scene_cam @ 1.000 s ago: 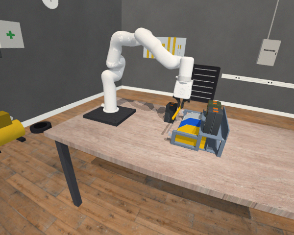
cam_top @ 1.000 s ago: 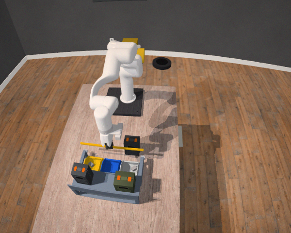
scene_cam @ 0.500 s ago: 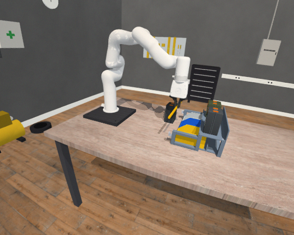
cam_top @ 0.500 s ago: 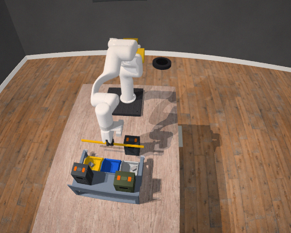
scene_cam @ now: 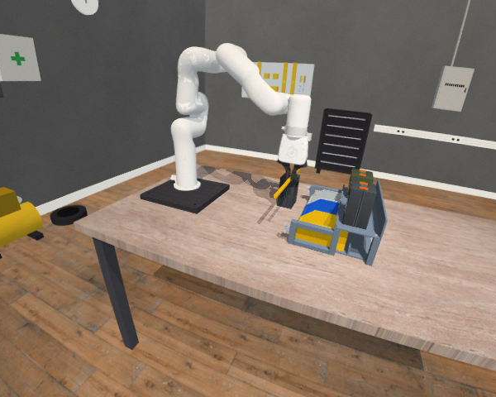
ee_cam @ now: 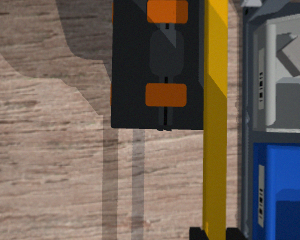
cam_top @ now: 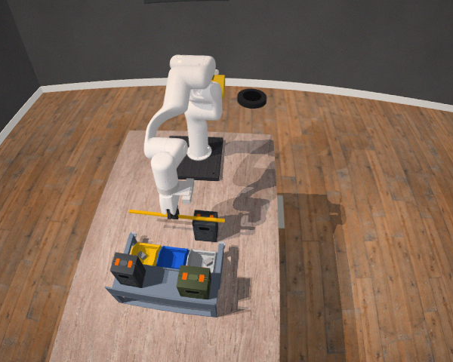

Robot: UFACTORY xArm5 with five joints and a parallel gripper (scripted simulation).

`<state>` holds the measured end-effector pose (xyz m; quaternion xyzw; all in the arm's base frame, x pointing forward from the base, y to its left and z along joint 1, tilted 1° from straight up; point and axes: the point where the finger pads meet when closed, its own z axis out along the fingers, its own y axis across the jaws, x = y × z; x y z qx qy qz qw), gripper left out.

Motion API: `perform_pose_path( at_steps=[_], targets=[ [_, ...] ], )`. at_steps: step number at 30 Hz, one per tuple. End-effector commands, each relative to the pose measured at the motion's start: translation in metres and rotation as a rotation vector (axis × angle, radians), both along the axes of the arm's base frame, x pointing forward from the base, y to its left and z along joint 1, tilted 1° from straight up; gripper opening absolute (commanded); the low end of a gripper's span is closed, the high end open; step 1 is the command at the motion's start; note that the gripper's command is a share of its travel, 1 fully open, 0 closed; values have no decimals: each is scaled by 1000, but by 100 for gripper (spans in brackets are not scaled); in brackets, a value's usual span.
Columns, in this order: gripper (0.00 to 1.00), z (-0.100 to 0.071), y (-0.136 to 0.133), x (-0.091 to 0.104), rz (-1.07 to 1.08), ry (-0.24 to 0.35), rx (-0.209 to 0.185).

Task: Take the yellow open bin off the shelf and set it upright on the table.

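My gripper (cam_top: 173, 214) (scene_cam: 288, 180) (ee_cam: 213, 233) is shut on a long yellow bar (cam_top: 149, 213) (scene_cam: 281, 189) (ee_cam: 215, 125) and holds it level above the table, just behind the grey shelf (cam_top: 160, 299) (scene_cam: 379, 213) (ee_cam: 246, 100). The yellow open bin (cam_top: 152, 251) (scene_cam: 312, 236) stands at the left end of the shelf's lower row with a grey part in it. A blue bin (cam_top: 173, 257) (scene_cam: 321, 207) (ee_cam: 285, 190) and a light grey bin (cam_top: 203, 257) (ee_cam: 285, 65) stand beside it.
A black case with orange latches (cam_top: 205, 228) (ee_cam: 157, 65) stands on the table (cam_top: 102, 331) under the bar's right end. A black case (cam_top: 127, 269) and an olive case (cam_top: 193, 281) sit on the shelf's front part. The arm's black base plate (cam_top: 207, 167) is at the back.
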<state>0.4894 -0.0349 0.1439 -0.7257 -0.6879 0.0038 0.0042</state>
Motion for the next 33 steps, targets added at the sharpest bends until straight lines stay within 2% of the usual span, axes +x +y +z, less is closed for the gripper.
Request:
perform_pose_path(
  at_steps=[1,33],
  targets=[
    [0,2,0,-8,0,-5,0],
    [0,2,4,-74,0,-5,0]
  ],
)
